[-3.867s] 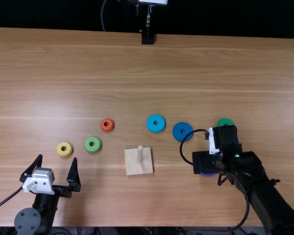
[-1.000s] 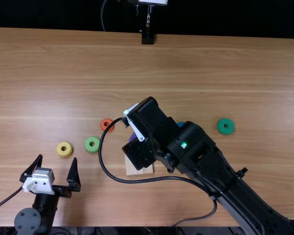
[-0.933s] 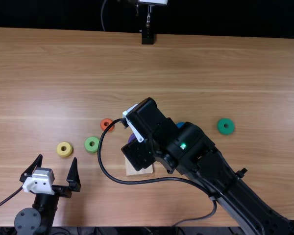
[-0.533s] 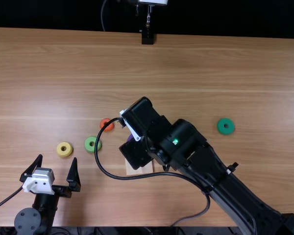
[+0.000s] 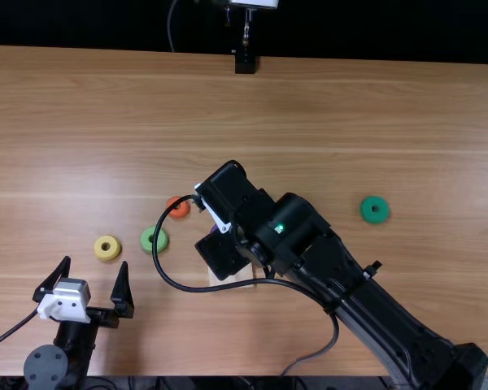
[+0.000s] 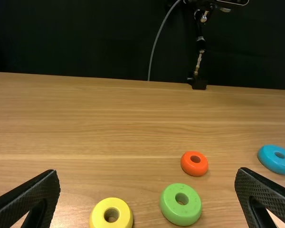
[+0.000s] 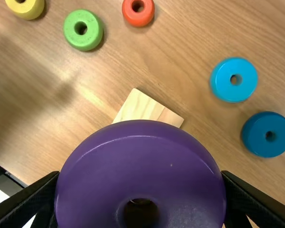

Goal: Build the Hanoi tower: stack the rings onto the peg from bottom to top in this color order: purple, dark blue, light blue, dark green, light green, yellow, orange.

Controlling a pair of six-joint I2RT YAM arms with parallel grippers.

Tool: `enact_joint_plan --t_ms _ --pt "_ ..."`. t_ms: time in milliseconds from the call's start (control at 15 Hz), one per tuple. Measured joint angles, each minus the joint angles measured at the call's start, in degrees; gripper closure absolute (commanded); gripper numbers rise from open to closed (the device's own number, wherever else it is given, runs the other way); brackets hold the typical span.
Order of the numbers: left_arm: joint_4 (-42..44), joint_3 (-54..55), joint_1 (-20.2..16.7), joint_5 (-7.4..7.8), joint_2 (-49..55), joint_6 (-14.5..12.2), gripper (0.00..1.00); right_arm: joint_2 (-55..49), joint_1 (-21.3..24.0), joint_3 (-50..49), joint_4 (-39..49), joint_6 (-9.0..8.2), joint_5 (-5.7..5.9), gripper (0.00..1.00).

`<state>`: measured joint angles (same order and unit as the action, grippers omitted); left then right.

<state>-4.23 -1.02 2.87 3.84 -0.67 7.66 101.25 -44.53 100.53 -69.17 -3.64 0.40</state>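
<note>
So, top cam's sitting high over near edge of table, looking steeply down and forward. Left wrist cam's facing across table toward dark backdrop. Right one's peering down at wooden base, purple ring sitting super close. All three views sharing yellow ring, light green ring, orange ring.

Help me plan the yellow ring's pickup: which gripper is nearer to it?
Left. The left gripper stands open just short of the yellow ring; the right gripper, holding the purple ring near the wooden base, is much farther right.
</note>
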Motion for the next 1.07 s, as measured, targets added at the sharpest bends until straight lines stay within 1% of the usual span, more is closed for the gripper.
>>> enact_joint_plan --t_ms 67,133,200,267,667,800,867,933,1067 --pt "0.0 0.0 0.0 0.00 0.0 0.0 0.00 0.4 0.0 0.0 0.0 -0.02 0.02 0.99" --pt "0.0 0.0 0.0 -0.02 0.0 0.0 0.00 0.5 0.0 0.0 0.0 -0.04 0.04 0.50" --pt "0.0 0.0 0.0 -0.02 0.0 0.0 0.00 0.5 0.0 0.0 0.0 -0.07 0.02 0.14" --pt "0.0 0.0 0.0 -0.02 0.0 0.0 0.00 0.5 0.0 0.0 0.0 -0.07 0.04 0.00" --pt "0.0 0.0 0.0 -0.02 0.0 0.0 0.00 0.5 -0.1 0.3 0.3 -0.07 0.09 0.00" --pt "0.0 0.0 0.0 -0.02 0.0 0.0 0.00 1.2 0.7 3.0 0.4 -0.04 0.04 0.00" --pt "0.0 0.0 0.0 -0.02 0.0 0.0 0.00 1.7 2.5 3.9 0.7 -0.07 -0.02 0.00" --pt "0.0 0.0 0.0 -0.02 0.0 0.0 0.00 2.4 5.6 3.9 0.7 -0.07 -0.04 0.00" --pt "0.0 0.0 0.0 0.00 0.0 0.0 0.00 3.5 12.1 3.7 0.7 -0.09 0.26 0.00"
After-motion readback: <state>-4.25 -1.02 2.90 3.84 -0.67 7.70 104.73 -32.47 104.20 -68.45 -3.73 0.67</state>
